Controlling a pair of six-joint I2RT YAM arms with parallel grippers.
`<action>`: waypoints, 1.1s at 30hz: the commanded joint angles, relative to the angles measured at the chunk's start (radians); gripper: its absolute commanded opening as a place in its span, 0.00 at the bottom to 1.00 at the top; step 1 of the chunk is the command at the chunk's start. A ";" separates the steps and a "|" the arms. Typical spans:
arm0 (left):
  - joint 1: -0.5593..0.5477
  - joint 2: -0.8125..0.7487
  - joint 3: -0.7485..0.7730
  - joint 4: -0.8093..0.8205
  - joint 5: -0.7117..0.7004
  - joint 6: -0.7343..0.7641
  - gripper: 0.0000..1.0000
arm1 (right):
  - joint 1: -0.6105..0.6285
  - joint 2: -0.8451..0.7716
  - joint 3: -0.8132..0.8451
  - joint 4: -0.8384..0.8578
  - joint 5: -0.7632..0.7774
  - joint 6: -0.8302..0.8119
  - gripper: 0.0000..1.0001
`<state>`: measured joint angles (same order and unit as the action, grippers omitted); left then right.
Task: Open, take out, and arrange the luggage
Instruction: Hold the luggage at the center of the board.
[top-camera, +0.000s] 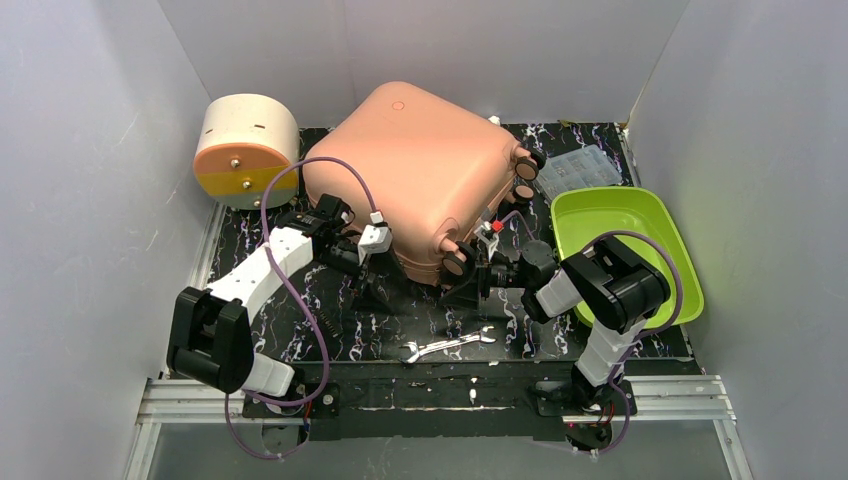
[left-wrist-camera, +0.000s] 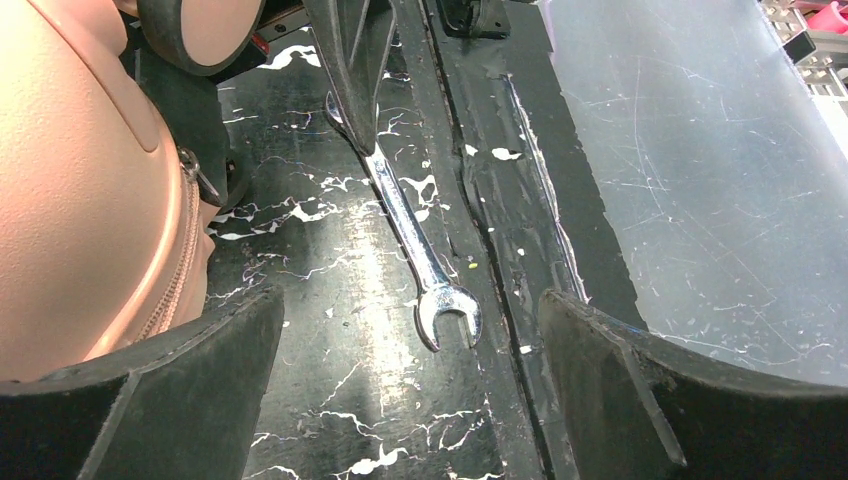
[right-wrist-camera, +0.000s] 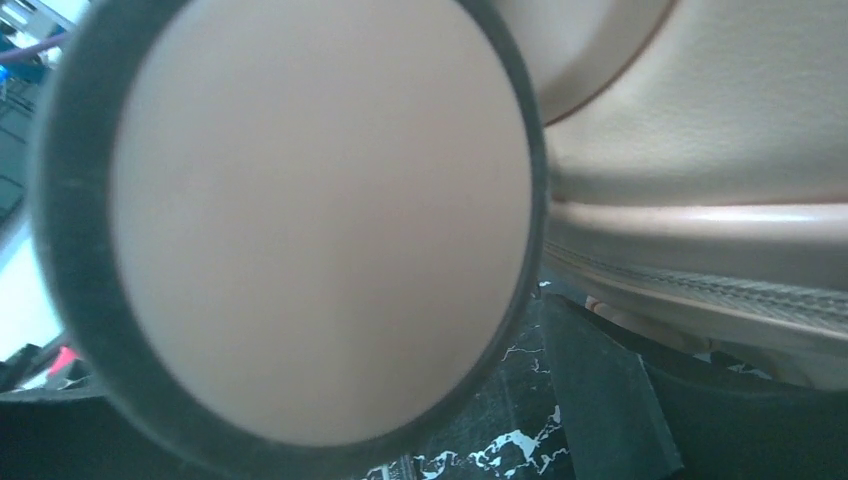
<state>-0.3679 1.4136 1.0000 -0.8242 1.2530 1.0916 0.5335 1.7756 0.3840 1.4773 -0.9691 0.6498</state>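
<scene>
Left jaws wide apart, empty, over counter (left-wrist-camera: 330, 400); wrench (left-wrist-camera: 405, 225) ahead, luggage (top-camera: 420, 170) alongside. Right jaws wide apart at wheel (right-wrist-camera: 300, 220), not clamping it.

Luggage (top-camera: 420, 170) fills centre; wrench (top-camera: 447, 345) lies on free near strip; green tray (top-camera: 615, 222) blocks right.

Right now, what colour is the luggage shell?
Salmon pink luggage; clearest in the top external view.

Wrench (top-camera: 447, 346) before luggage (top-camera: 420, 170), tray (top-camera: 612, 214) right
</scene>
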 joint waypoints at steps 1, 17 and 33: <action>0.010 -0.021 0.027 -0.046 0.042 0.038 0.98 | 0.008 0.001 -0.004 0.311 -0.015 -0.129 0.98; 0.055 -0.033 0.001 -0.073 0.023 0.102 0.98 | 0.008 0.018 0.054 0.310 -0.096 -0.267 0.84; 0.086 -0.047 -0.006 -0.100 0.016 0.131 0.98 | 0.008 0.014 0.060 0.310 -0.050 -0.268 0.66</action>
<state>-0.2897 1.4097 0.9997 -0.8951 1.2480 1.2022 0.5373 1.7844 0.4164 1.4776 -1.0458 0.3916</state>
